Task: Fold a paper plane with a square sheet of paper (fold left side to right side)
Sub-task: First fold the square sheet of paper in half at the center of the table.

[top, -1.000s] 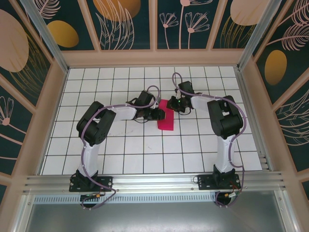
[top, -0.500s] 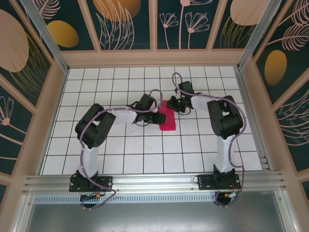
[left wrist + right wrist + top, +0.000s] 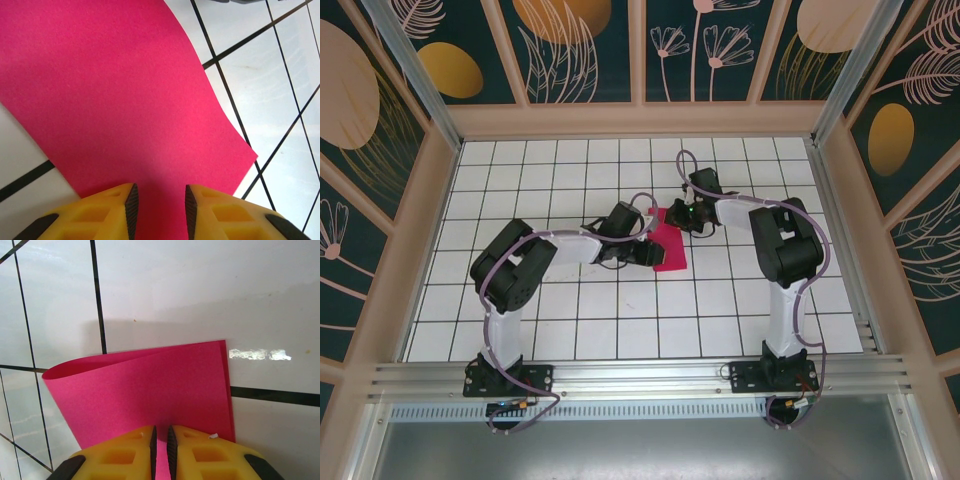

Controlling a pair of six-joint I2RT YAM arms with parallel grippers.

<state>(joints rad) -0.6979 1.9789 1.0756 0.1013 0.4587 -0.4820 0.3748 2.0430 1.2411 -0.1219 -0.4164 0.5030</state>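
Observation:
The square sheet of paper [image 3: 669, 250] is magenta-pink and lies folded over on the white tiled floor as a rectangle about one tile wide. In the right wrist view the paper [image 3: 150, 387] shows a looped fold at its left and two stacked edges at its right. My right gripper [image 3: 682, 217] rests on the paper's far end; its fingers [image 3: 160, 442] are shut with only a sliver between them. My left gripper [image 3: 648, 252] is over the paper's left side, and its jaws [image 3: 160, 202] stand open above the pink paper [image 3: 125, 95]. A pointed paper plane is out of view.
The white tiled floor [image 3: 620, 310] with black grid lines spreads around the paper. Tan walls [image 3: 640, 120] box it in at the back and sides. An aluminium rail [image 3: 640, 375] with both arm bases runs along the near edge.
My left gripper has slid a little nearer, onto the paper. The paper's near end now lies slightly further right than before. The right gripper has stayed put.

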